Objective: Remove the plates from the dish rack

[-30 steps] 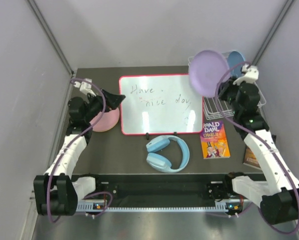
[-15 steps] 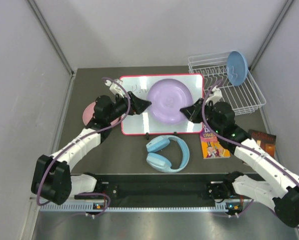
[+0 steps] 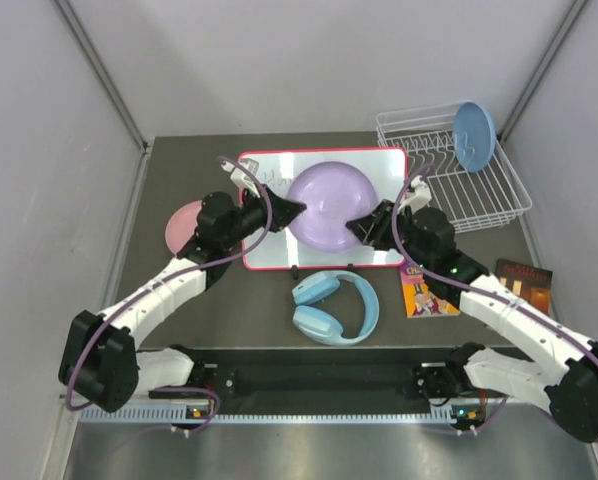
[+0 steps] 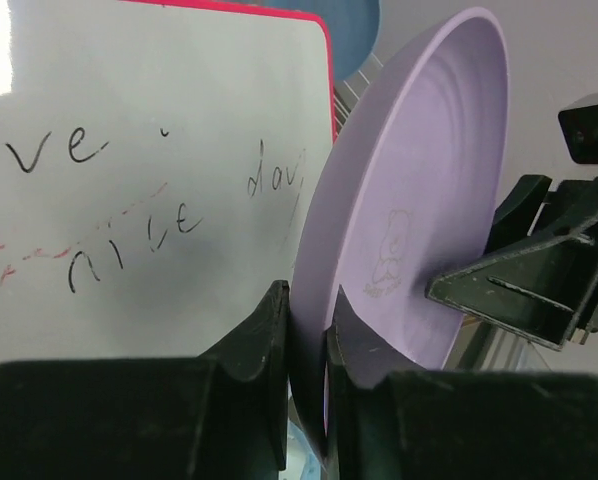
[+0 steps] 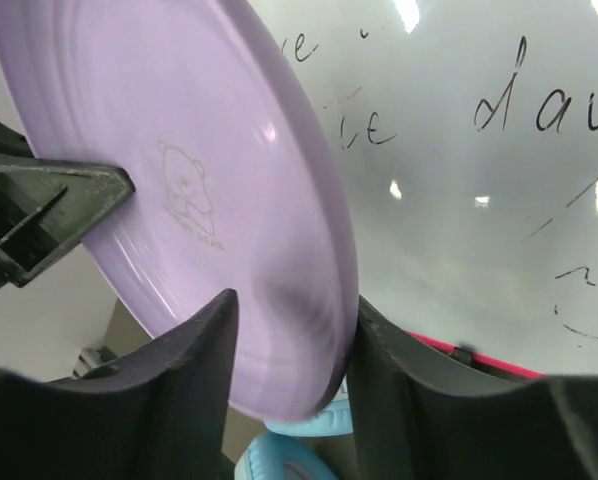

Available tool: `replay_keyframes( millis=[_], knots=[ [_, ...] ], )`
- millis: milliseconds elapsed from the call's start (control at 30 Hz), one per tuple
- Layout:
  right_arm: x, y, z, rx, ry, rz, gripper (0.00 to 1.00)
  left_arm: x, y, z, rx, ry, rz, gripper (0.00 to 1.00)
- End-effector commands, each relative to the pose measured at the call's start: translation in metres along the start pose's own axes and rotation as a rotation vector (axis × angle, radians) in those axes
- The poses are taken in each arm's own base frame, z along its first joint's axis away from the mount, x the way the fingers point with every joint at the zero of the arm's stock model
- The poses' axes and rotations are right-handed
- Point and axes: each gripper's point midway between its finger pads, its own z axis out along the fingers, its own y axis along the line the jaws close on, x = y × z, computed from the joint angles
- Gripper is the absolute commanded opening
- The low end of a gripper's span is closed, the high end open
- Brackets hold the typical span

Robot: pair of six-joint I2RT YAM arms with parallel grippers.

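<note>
What's moved: out over the whiteboard [image 3: 374, 170] mid-table, off the dish rack [image 3: 479, 200] at 2 o'clock, comes the lilac plate [image 3: 327, 205]. The blue plate [image 3: 474, 135] sits in the rack; the pink plate [image 3: 179, 222] lies at 9. Looks like a handover: your left gripper [image 3: 297, 208] pinches the lilac rim at 9 o'clock, and your right gripper [image 3: 357, 228] at 4 looks eased apart round it. Next you'd open the left again, then close the right.

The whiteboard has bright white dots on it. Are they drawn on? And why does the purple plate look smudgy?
Not drawn: in the right wrist view the whiteboard dots are light reflections; the left wrist view has one bright streak at top left. The purple plate blurs at its near rim in the right wrist view, close to the lens.
</note>
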Motion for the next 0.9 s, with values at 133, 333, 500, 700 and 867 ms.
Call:
replay_keyframes(
  millis=[133,333,500,700,867],
  knots=[
    [-0.043,0.003,-0.024,0.067,-0.125,-0.122,0.60,-0.103,0.045,-0.063,-0.452,-0.312,0.222,0.00],
    [-0.058,-0.024,-0.042,0.149,-0.159,-0.152,0.62,-0.169,0.105,-0.153,-0.721,-0.459,0.192,0.00],
    [-0.065,-0.035,-0.048,0.177,-0.147,-0.172,0.62,-0.169,0.166,-0.215,-0.919,-0.511,0.118,0.00],
    [-0.072,-0.046,-0.050,0.196,-0.150,-0.185,0.62,-0.131,0.216,-0.219,-0.945,-0.469,-0.009,0.00],
    [-0.083,-0.059,-0.048,0.234,-0.163,-0.187,0.62,-0.098,0.241,-0.210,-0.935,-0.404,-0.085,0.00]
  ],
)
